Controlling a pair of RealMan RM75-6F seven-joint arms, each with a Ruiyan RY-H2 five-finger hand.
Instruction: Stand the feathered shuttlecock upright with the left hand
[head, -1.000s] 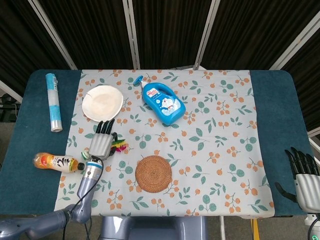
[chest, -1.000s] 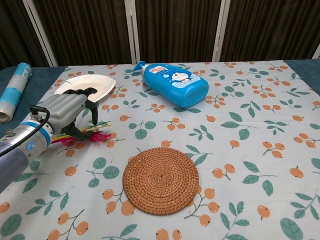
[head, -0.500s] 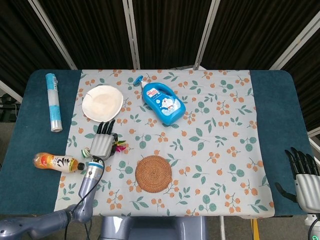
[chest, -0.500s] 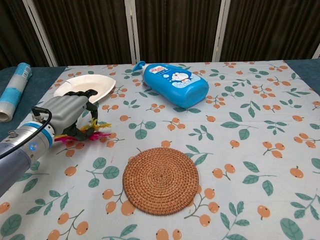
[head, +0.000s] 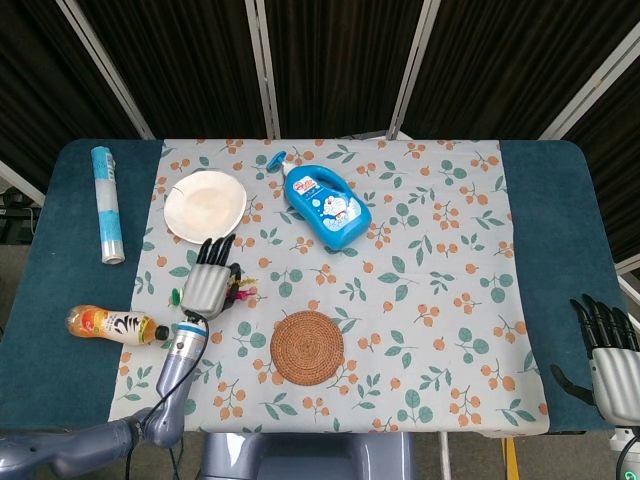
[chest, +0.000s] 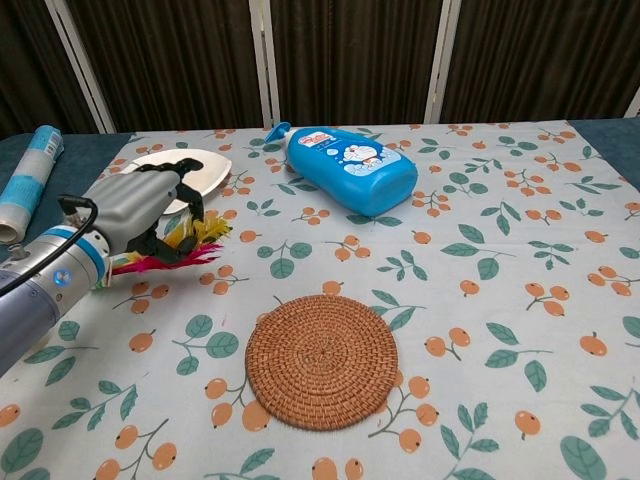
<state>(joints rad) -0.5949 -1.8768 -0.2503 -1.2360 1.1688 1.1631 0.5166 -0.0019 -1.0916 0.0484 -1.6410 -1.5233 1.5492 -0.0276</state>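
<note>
My left hand (chest: 140, 212) (head: 206, 284) holds the feathered shuttlecock (chest: 187, 243) a little above the cloth at the left side of the table. Its red, yellow and green feathers stick out to the right from under my curled fingers, lying roughly level. In the head view only a few feather tips of the shuttlecock (head: 241, 292) show beside the hand. A small green bit (head: 175, 294) shows just left of the hand. My right hand (head: 606, 352) hangs off the table's right front corner, fingers apart, holding nothing.
A round woven coaster (chest: 321, 360) lies in front of the hand. A white plate (chest: 212, 166) sits just behind it, a blue lotion bottle (chest: 352, 169) further right. A drink bottle (head: 115, 325) and a blue roll (head: 106, 203) lie at the left.
My left hand has lifted with the shuttlecock and moved slightly away from me; the feathers have risen off the cloth. The right hand has not moved.
</note>
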